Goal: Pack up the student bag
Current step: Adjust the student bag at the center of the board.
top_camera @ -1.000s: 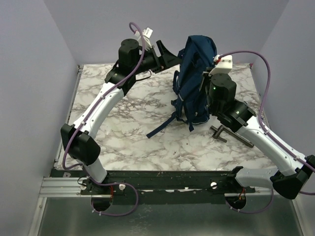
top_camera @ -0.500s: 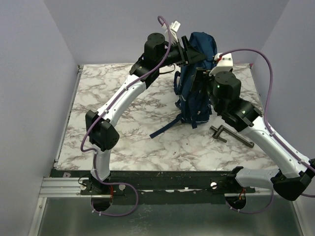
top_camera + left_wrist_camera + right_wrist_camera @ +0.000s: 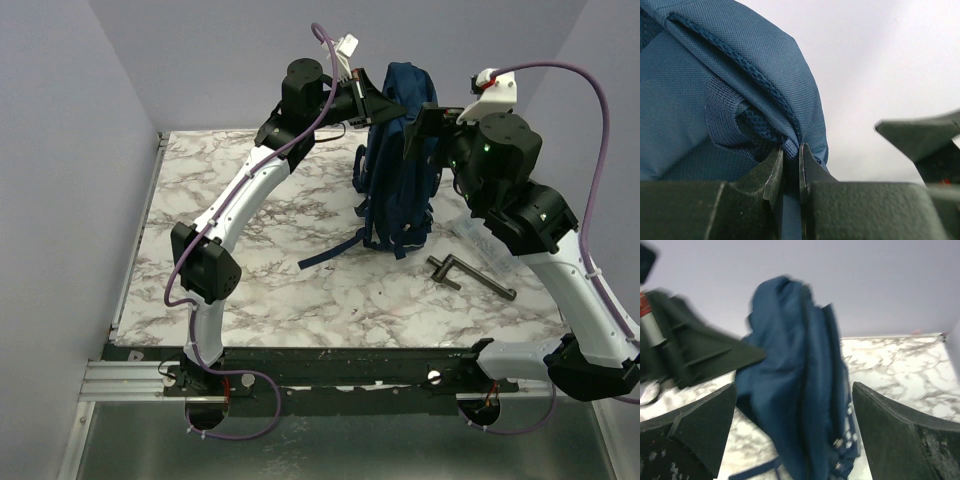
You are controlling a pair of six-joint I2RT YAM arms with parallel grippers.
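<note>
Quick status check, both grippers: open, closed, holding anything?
Left gripper: closed, pinching fabric at the top of the student bag.
Right gripper: open, holding nothing, facing the bag.

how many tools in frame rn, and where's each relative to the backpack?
2. Left tool: at the backpack's top, shut on its fabric. Right tool: open, facing the backpack's upper part, apparently clear of it. None hidden.
</note>
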